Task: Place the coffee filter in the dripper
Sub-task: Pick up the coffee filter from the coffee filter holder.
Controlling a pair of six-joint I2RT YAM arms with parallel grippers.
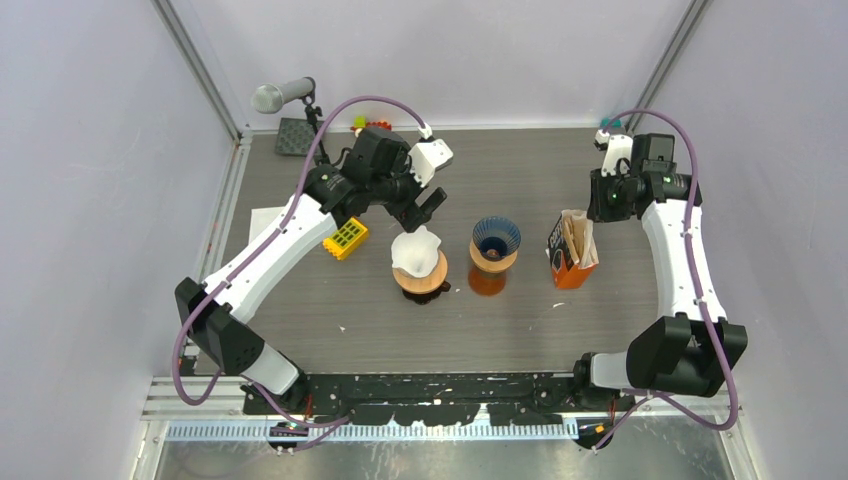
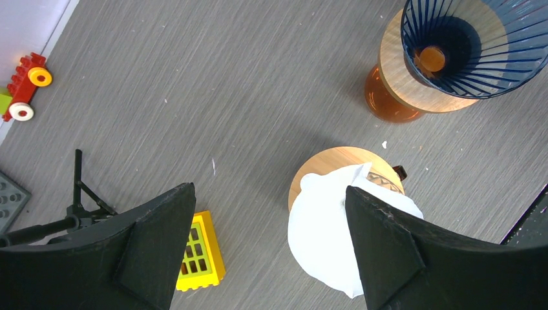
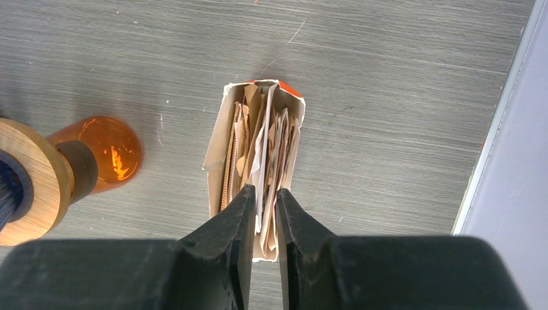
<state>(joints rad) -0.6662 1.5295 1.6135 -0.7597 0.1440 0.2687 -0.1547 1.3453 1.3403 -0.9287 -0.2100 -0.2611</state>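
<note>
Coffee filters (image 3: 258, 142) stand upright in the box (image 1: 566, 272); right fingers (image 3: 236, 219) nearly meet around one, grip unclear; left fingers (image 2: 388, 245) spread.

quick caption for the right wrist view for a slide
Right gripper, jaws nearly together, over the paper filters packed in an open box, amber carafe and wood-collared dripper at left

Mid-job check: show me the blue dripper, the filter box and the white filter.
blue dripper (image 1: 497, 236): top external view, inside of its ribbed cone.
filter box (image 1: 560, 250): top external view, dark side wall.
white filter (image 2: 320, 232): left wrist view, middle of the paper, between the open fingers.
</note>
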